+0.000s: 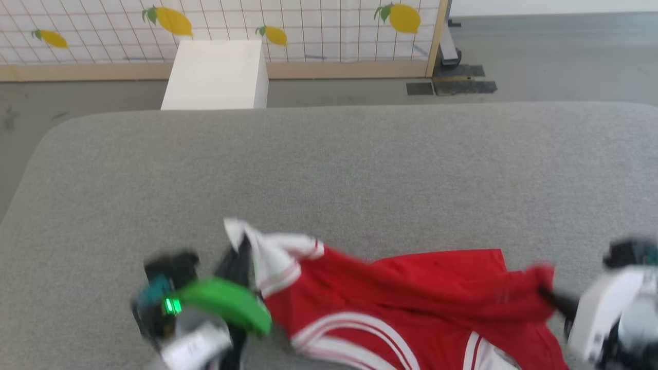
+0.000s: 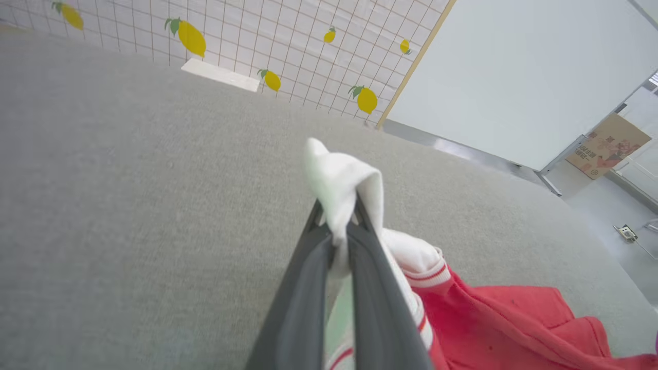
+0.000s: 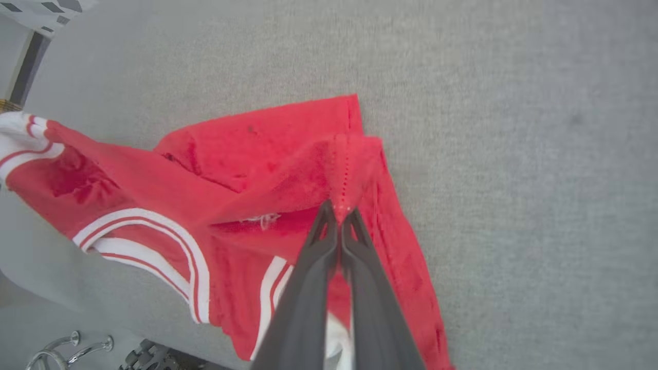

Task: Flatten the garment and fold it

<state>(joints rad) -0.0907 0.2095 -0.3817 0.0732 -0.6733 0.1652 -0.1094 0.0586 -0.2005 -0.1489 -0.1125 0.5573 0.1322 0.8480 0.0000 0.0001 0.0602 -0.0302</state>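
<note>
Big grey fabric-covered surface (image 1: 329, 164) with rounded corners, and behind it there's a white grid panel printed with yellow lemons (image 1: 308, 25) plus a plain white box (image 1: 216, 74) on the floor. The red jersey-style T-shirt with white sleeves and striped trim (image 1: 411, 303) lies rumpled on the near part of the surface, strung between the two grippers. The left gripper (image 2: 336, 216) has its dark fingers pinched tight on a bunch of white sleeve fabric that pokes up past the tips, and the red body trails off to its right. The right gripper (image 3: 339, 213) is clamped on a folded red edge with a stitched seam, right at its tips. Just left of those tips sits a small white logo (image 3: 259, 220), with curved red-and-white stripes (image 3: 154, 236) further left.
</note>
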